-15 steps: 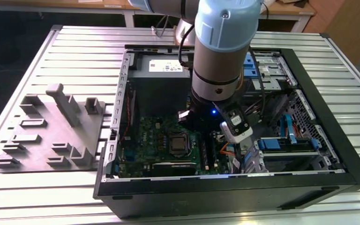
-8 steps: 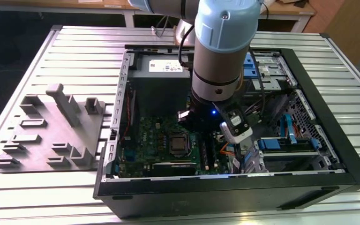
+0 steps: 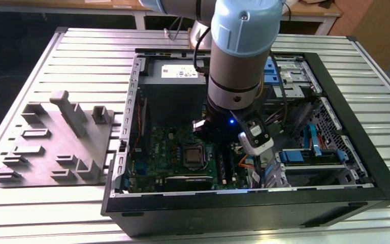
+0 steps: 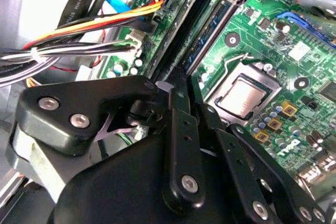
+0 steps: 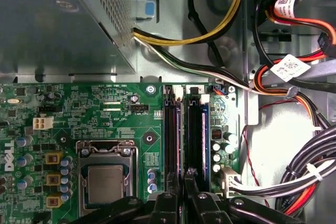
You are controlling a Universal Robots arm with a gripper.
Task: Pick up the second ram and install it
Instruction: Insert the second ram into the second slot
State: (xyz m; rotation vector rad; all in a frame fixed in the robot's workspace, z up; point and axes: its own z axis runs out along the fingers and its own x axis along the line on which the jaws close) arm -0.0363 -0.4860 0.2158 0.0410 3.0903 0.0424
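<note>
The claw (image 5: pixel 182 192) is down over the motherboard (image 5: pixel 105 114), pressed together on the second ram (image 5: pixel 173 135), which stands in the memory slots beside the processor socket (image 5: pixel 106 177)

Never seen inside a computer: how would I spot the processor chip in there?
Inside the open black computer case, find the green motherboard. The processor is the shiny silver square in a metal frame, beside two long dark memory slots.
</note>
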